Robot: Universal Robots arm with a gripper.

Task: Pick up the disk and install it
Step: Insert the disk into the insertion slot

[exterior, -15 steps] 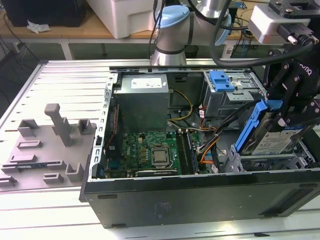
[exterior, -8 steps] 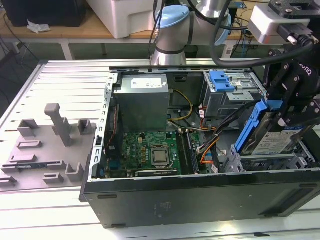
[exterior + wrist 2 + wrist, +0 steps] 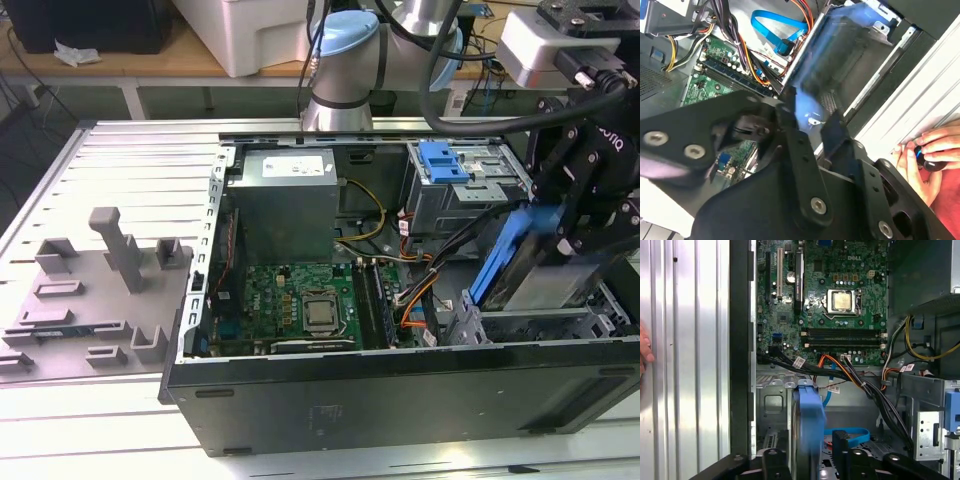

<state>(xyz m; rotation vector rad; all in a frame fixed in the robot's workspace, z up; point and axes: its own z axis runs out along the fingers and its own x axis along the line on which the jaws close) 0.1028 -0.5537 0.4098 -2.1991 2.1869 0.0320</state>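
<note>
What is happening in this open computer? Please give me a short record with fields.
Setting: open computer case lying on a ribbed metal table
Carried: disk, blue-framed and tilted, over the case's corner at the exterior view's right
Holder: end effector, letting go of the disk
Inside the case: circuit board, grey power supply, blue-handled drive cage
Person: hand beside the case, in the second wrist view
</note>
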